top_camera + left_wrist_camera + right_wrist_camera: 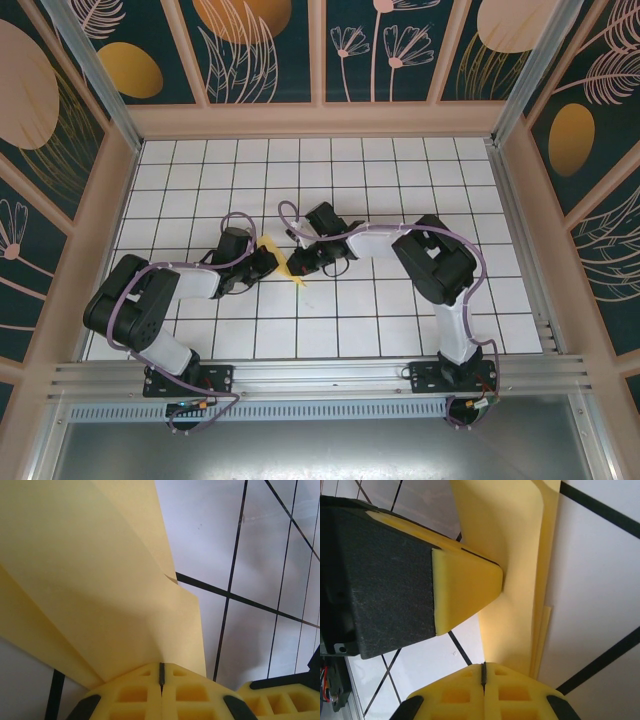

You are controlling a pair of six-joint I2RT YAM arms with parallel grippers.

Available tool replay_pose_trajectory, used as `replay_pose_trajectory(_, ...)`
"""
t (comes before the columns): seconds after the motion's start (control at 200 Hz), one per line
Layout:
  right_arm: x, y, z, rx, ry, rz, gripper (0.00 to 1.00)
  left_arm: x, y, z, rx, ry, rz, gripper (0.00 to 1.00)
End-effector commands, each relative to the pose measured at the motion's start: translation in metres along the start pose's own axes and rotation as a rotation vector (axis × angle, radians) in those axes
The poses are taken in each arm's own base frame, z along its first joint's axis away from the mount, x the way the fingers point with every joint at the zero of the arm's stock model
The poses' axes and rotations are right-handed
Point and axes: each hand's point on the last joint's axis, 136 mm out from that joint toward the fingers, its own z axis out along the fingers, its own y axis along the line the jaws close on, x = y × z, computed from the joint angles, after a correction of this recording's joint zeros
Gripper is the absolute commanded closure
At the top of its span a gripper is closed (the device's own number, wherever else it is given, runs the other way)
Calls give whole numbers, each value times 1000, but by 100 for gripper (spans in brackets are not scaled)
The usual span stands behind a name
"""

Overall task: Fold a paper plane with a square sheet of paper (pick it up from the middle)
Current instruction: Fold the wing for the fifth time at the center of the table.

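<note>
The yellow paper sheet (284, 262) is folded into a narrow, layered, pointed shape and is held off the tiled table between both grippers. My left gripper (264, 262) is shut on its left side. In the left wrist view the left gripper (161, 676) pinches the edge of the paper sheet (100, 580), whose layers fan out ahead. My right gripper (306, 260) is shut on the right side. The right wrist view has the right gripper (483, 672) clamped on the paper sheet (520, 555), with the left gripper's yellow pad (465, 587) pressed on it just beyond.
The white tiled table (400, 170) with its black grid lines stretches all round the arms. Patterned walls (260, 50) close in the back and both sides. A metal rail (320, 375) runs along the near edge by the arm bases.
</note>
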Motion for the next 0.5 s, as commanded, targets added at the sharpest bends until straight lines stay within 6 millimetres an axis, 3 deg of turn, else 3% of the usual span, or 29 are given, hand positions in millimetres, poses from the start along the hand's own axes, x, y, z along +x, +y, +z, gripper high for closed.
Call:
replay_pose_trajectory(0.0, -9, 10, 2, -25, -7, -25, 100, -1, 7, 1, -36, 10, 1, 93)
replay_pose_trajectory(0.295, 13, -14, 17, 41, 63, 11, 99, -10, -38, -9, 137, -14, 79, 83)
replay_pose_trajectory(0.49, 21, -20, 19, 50, 79, 23, 99, -13, -41, -4, 139, -24, 86, 78)
